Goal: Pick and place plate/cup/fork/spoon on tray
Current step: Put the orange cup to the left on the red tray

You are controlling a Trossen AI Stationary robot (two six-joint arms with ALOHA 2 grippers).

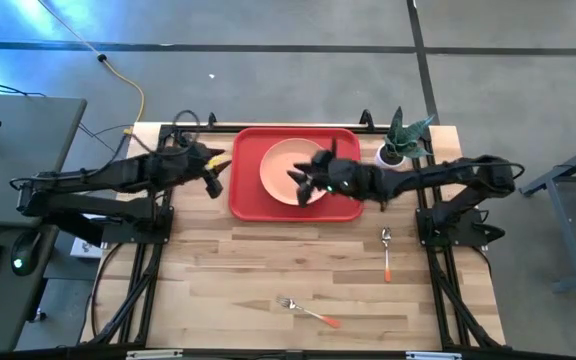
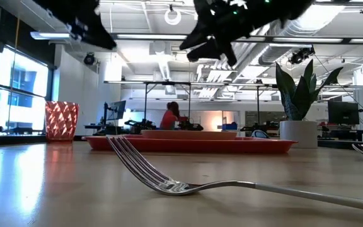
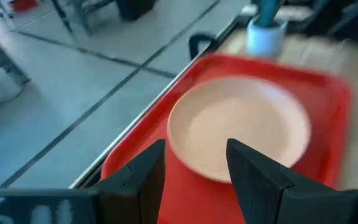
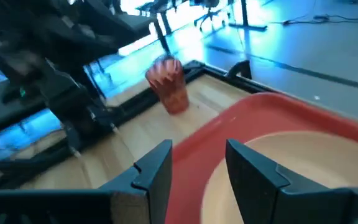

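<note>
The peach-pink plate (image 1: 286, 165) lies flat in the red tray (image 1: 246, 195) at the table's far middle. The red-orange cup (image 4: 169, 84) stands upright on the table left of the tray, also in the low view (image 2: 62, 120); my left arm hides it in the high view. The spoon (image 1: 386, 252) lies on the table at the right, and the fork (image 1: 306, 311) lies near the front edge. My left gripper (image 1: 215, 172) (image 3: 194, 149) is open and empty above the tray's left edge. My right gripper (image 1: 304, 185) (image 4: 199, 152) is open and empty above the plate.
A white pot with a green plant (image 1: 396, 148) stands just right of the tray's far corner. Bare wood lies between the tray and the table's near edge. A person sits in the room far behind the table (image 2: 169, 116).
</note>
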